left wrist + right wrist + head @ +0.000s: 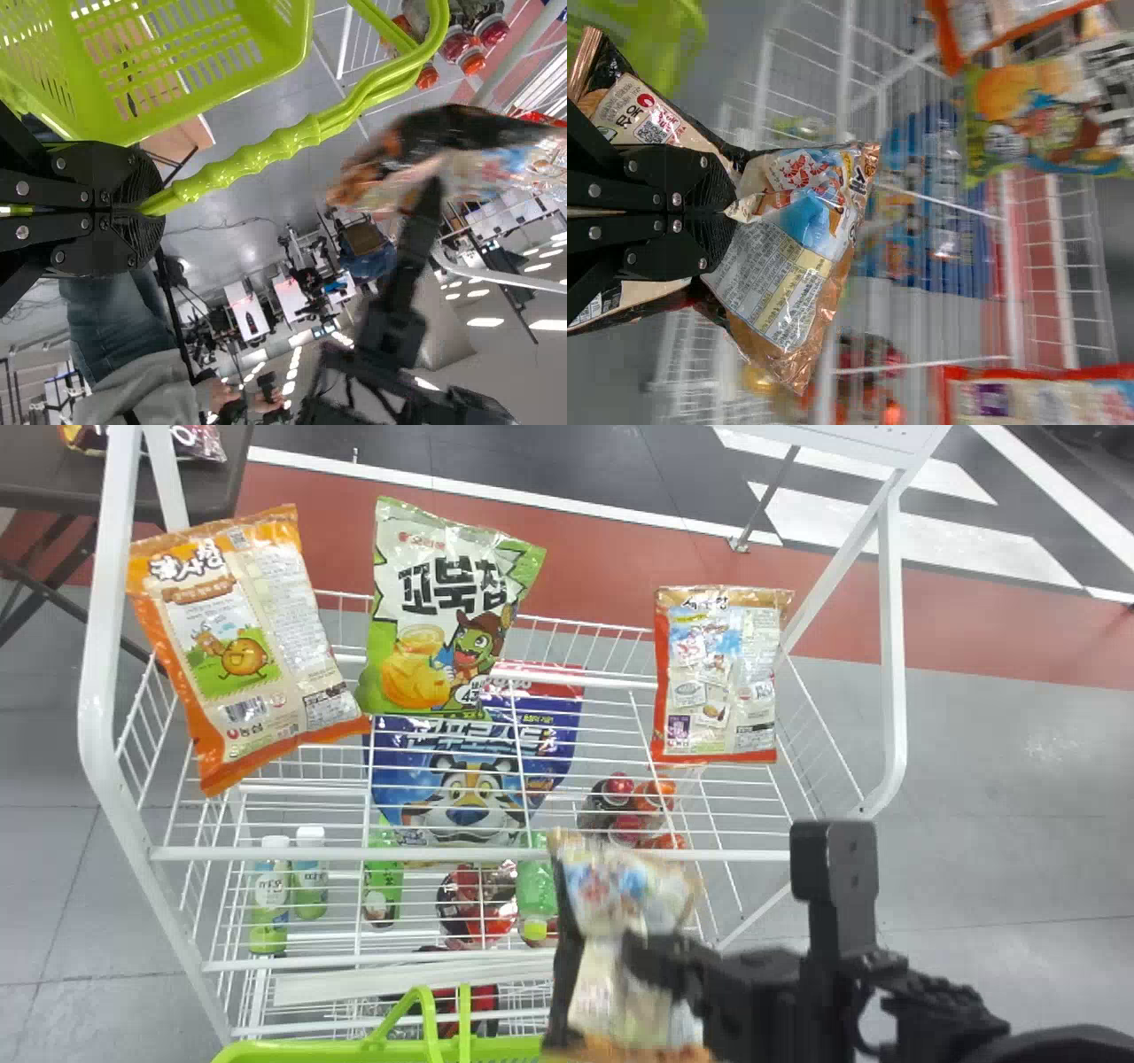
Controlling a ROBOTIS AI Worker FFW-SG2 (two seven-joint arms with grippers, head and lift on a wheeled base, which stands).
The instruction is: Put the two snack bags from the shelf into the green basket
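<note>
"Right claw (631,950), quick?"
"Pinching a snack bag (620,886) around its middle, both ends sticking out, bag crumpled between the fingers. Pale back, dark edge, copper-coloured ends."
"Where?"
"At the near side of the white wire rack (469,854), just right of the green basket (354,1051) in the head view. Bag and basket touching or apart, can't tell."
"Left claw (146,208)?"
"Pressed together on the basket's green handle (266,152). Basket's at the bottom edge of the head view, in front of the rack."
"Other bags?"
"Upper part of the rack, left to right: orange-edged bag (248,646), tilted; green bag (452,602); red-edged bag (718,673), set apart. Blue bag with a tiger (469,779) lower, below the green one."
"Which is the second one to go in?"
"Can't tell."
"Rest?"
"Small bottles (268,895) lower left in the rack, red-capped bottles (620,802) right of the tiger. Dark bench (44,469) at upper left, another bag (190,441) on it. Next."
</note>
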